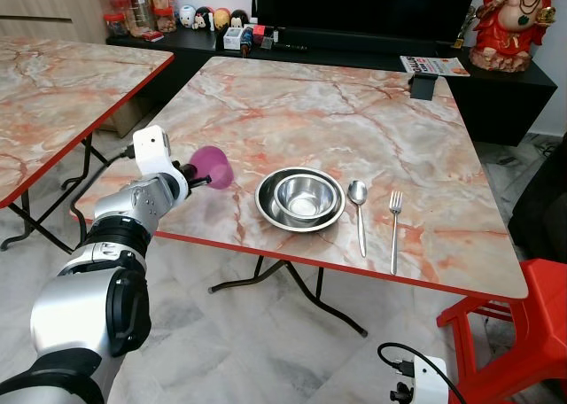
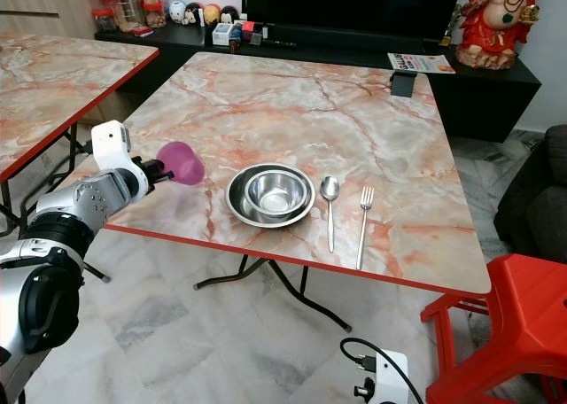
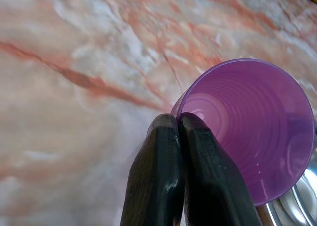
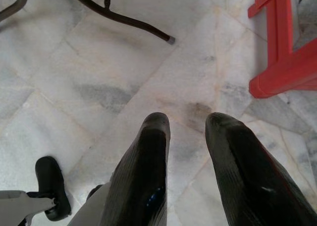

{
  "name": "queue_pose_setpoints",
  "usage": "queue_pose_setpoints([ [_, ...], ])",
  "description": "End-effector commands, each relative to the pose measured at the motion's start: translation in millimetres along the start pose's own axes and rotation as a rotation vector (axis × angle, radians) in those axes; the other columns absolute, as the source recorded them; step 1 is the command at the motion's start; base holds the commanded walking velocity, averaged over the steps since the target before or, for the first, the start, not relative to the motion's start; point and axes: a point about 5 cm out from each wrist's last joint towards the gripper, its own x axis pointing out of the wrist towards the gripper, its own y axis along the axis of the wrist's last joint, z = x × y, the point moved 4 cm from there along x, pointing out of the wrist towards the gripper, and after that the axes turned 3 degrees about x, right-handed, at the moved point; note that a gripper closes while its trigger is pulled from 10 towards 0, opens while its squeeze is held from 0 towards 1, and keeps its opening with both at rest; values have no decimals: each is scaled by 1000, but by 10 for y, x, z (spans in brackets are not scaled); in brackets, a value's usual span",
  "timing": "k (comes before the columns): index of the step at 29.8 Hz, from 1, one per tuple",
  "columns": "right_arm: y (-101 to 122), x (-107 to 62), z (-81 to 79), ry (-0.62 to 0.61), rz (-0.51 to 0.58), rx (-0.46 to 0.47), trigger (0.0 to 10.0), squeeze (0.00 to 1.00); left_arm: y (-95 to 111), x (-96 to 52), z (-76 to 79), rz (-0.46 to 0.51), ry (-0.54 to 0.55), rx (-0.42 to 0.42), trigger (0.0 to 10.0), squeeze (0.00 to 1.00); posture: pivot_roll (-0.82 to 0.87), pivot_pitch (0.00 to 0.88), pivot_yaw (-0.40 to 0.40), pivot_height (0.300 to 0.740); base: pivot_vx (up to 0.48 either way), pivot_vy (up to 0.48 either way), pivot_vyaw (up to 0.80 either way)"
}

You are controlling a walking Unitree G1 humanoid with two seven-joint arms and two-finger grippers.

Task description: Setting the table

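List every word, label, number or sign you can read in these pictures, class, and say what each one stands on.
No text can be read with certainty.
Magazine at the table's far edge: red cover lettering, too small and blurred.
Boxes on the black cabinet: labels too small.
Jars on the cabinet: labels too small.
Purple cup in the left tool, the bowls, spoon and fork: no markings visible.

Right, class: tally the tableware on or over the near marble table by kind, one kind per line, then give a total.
Steel bowls, nested: 2 (outer bowl, inner bowl)
Spoon: 1
Fork: 1
Purple cup, pinched at its rim by the left gripper: 1
Total: 5
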Motion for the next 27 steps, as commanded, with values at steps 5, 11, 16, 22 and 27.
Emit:
queue_pose_setpoints([
  [5, -9, -1, 10, -11, -5, 21, 10000, 0, 29, 14, 99, -40, 15, 130, 10000, 0, -44, 0, -8, 740, -165, 0, 0],
  [11, -16, -1, -8, -9, -6, 27, 10000, 0, -35, 29, 150, -61, 11, 175, 10000, 0, -45, 0, -1, 740, 0, 0, 0],
  [16, -24, -2, -12, -12, -8, 35, 10000, 0, -44, 30, 177, -83, 6, 197, 10000, 0, -44, 0, 8, 740, 0, 0, 0],
  [22, -39, -6, -14, -12, -10, 41, 10000, 0, 92, 12, 225, -17, -32, 197, 10000, 0, -50, 0, 11, 740, 0, 0, 0],
  [27, -65, -12, -7, -12, -16, 37, 10000, 0, 281, -53, 110, 69, -19, 173, 10000, 0, -35, 0, -1, 740, 0, 0, 0],
])
